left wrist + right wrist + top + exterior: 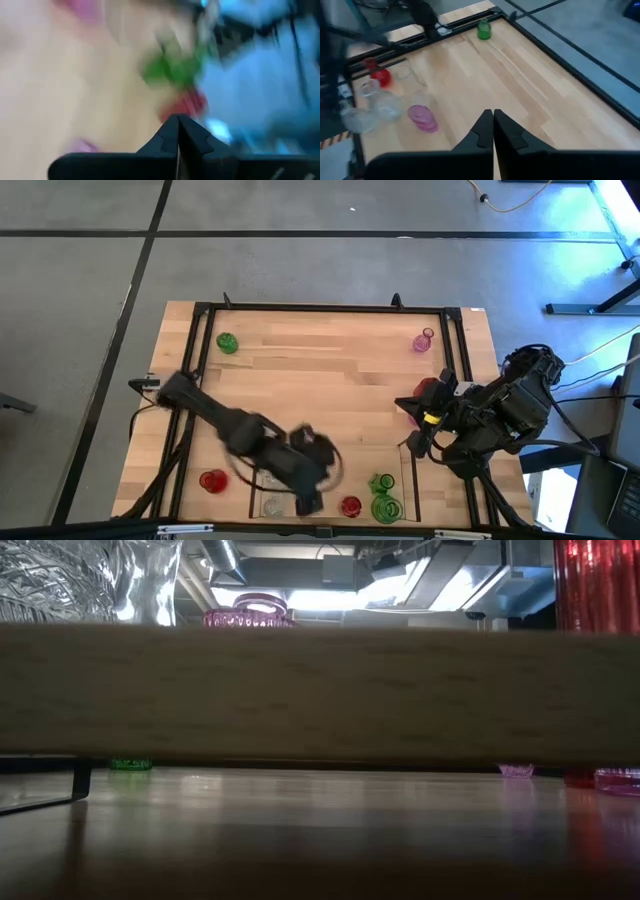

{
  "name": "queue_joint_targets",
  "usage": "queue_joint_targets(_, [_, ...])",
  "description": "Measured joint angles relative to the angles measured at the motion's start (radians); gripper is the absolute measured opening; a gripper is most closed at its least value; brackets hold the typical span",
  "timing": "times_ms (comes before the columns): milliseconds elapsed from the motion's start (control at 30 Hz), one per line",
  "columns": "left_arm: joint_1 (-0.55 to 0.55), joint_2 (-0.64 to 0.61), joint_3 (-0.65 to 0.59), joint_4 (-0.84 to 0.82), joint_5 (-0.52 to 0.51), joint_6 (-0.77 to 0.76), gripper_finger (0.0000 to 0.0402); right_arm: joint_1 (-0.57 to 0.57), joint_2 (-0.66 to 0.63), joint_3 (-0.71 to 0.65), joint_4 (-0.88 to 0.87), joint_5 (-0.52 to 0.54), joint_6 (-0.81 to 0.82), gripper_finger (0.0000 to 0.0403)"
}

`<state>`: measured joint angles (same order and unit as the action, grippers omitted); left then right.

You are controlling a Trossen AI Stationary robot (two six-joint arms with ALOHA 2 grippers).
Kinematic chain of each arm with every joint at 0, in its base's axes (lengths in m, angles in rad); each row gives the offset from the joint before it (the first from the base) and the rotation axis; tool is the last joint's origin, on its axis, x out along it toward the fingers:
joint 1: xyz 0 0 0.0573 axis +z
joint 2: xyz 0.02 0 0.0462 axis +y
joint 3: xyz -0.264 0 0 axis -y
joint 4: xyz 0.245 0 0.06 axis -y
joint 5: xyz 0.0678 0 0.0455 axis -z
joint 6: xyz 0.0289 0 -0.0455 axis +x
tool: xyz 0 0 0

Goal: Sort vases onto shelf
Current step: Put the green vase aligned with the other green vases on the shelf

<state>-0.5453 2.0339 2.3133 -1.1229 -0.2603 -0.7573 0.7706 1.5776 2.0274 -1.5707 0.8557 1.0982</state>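
Observation:
In the high view my left gripper (312,498) is over the shelf (405,480) at the table's near edge, blurred by motion. Its fingers are shut in the left wrist view (178,125), with a red vase (185,105) and a green vase (170,70) just ahead. On the shelf stand a clear vase (272,505), a red vase (350,506) and two green vases (384,498). My right gripper (403,402) hovers near the table's right edge, fingers shut (493,117) and empty. Something red (428,388) shows beside its wrist.
Loose vases stand on the table: green (227,342) at the far left, pink (424,340) at the far right, red (212,480) at the near left. The right wrist view shows a pink vase (422,117) and clear vases (380,105). A black frame (320,308) rims the tabletop.

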Motion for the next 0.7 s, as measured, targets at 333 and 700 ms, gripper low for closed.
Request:
queue_joint_targets(333, [-0.091,-0.238,0.001,-0.254,-0.567,-0.132,0.0,0.101,-0.052,0.0,0.0,0.132,0.022,0.0])
queue_joint_targets(700, [0.167,-0.462,-0.265,-0.446,-0.496,-0.18,0.0,-0.149,-0.055,0.0,0.016,0.157,-0.022,0.0])
